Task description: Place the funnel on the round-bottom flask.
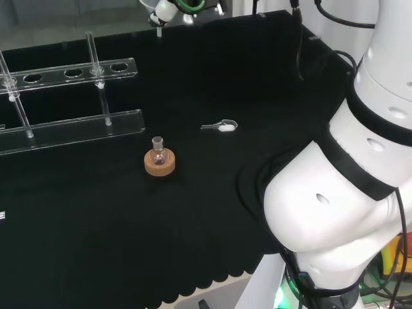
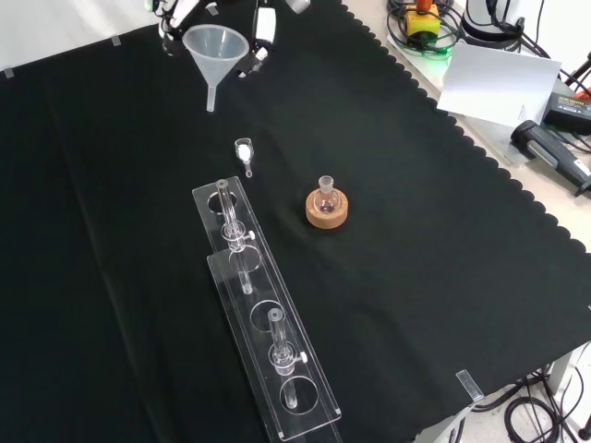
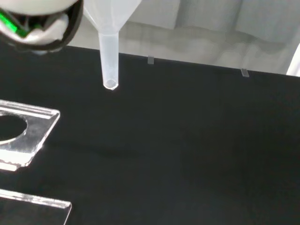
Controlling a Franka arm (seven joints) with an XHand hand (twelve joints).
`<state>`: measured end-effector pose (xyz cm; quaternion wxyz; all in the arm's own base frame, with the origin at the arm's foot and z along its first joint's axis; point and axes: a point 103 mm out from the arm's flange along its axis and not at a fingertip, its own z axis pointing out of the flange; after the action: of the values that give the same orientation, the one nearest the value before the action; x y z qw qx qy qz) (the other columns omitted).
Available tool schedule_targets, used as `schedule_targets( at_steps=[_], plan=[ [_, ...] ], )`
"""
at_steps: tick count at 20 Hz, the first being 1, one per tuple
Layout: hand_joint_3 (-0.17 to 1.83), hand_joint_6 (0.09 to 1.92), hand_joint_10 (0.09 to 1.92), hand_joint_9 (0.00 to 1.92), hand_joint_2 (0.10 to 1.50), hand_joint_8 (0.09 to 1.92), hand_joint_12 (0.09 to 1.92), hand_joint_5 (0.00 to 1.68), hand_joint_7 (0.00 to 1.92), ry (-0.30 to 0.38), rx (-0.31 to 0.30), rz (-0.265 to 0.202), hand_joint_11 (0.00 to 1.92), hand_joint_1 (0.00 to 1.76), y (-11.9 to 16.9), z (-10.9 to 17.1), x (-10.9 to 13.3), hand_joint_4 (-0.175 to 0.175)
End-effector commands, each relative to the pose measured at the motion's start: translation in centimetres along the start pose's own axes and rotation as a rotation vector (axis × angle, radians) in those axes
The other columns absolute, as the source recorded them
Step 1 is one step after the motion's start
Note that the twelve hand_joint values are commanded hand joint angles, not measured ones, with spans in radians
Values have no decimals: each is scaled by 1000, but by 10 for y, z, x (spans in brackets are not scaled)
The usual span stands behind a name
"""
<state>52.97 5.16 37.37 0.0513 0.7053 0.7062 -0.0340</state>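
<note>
While hand (image 2: 261, 28) holds funnel (image 2: 215, 48), rack (image 2: 263, 314) beside flask (image 2: 325, 195)

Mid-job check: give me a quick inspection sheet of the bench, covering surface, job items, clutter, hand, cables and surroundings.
Surface: black cloth, flat, scalloped edge.
Job's things: funnel held up above the cloth, spout down; round-bottom flask upright on a cork ring, neck open, well away from the funnel.
Clutter: clear rack with round holes; small scoop holding white powder, lying between funnel and rack.
Hand: hand at the front view's top edge, fingers around the funnel's rim.
Cables: black cables beyond the cloth, none seen across the work area.
Surroundings: paper sheet and devices off the cloth.
</note>
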Motion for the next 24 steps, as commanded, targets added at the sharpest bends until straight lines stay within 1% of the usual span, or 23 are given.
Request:
schedule_targets(
  at_steps=[1, 10, 15, 17, 20, 24],
  plan=[
    [847, 507, 400, 740, 483, 594, 1283, 770, 1038, 5, 25, -2, 0, 880, -22, 5, 7, 38],
    [854, 523, 399, 744, 484, 594, 1280, 783, 1044, 16, 65, 11, 0, 887, -56, 12, 15, 42],
    [857, 529, 398, 746, 484, 595, 1279, 789, 1048, 24, 87, 20, 0, 889, -71, 16, 14, 44],
    [860, 534, 398, 749, 484, 596, 1279, 794, 1052, 22, 95, 14, 0, 889, -75, 18, 14, 46],
    [862, 538, 398, 752, 483, 596, 1279, 798, 1054, 26, 101, 5, 0, 889, -79, 17, 14, 48],
    [865, 541, 398, 753, 482, 596, 1279, 800, 1057, 23, 91, 21, 0, 889, -92, 16, 19, 48]
  ],
)
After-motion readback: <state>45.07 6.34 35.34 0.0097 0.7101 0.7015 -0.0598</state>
